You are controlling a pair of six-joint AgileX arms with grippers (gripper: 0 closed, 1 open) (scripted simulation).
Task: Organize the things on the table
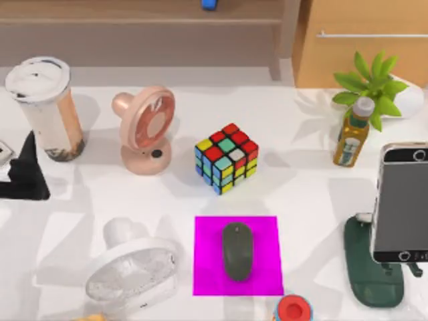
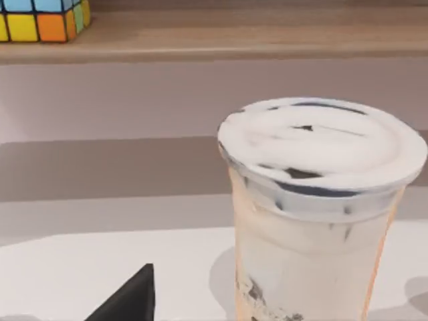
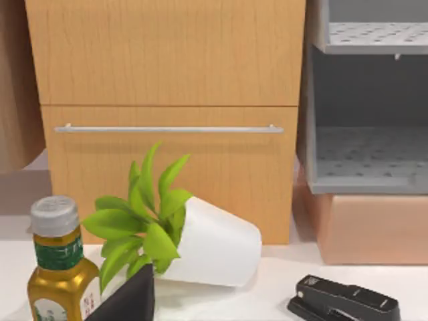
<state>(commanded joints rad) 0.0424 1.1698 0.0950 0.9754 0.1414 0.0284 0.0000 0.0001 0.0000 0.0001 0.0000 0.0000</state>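
The drink cup [image 1: 45,107], beige with a white lid and a dark bottom, stands upright at the table's far left; it is close ahead in the left wrist view [image 2: 314,221]. My left gripper [image 1: 28,160] is a black shape just in front of the cup, apart from it. The dark grey mouse [image 1: 237,251] lies on a magenta mat [image 1: 267,231] at the front middle. The smartphone [image 1: 401,200] stands propped on a dark green stand [image 1: 364,267] at the right edge. A black part of my right gripper [image 3: 130,297] shows near the oil bottle [image 3: 57,281].
On the white table [image 1: 301,187] stand a pink fan [image 1: 144,130], a colour cube [image 1: 226,157], a yellow bottle [image 1: 353,134], a tipped potted plant [image 1: 378,83], a white fan [image 1: 134,267] and a red-topped object [image 1: 293,309]. A black stapler [image 3: 344,301] lies by the wooden cabinet [image 3: 167,80].
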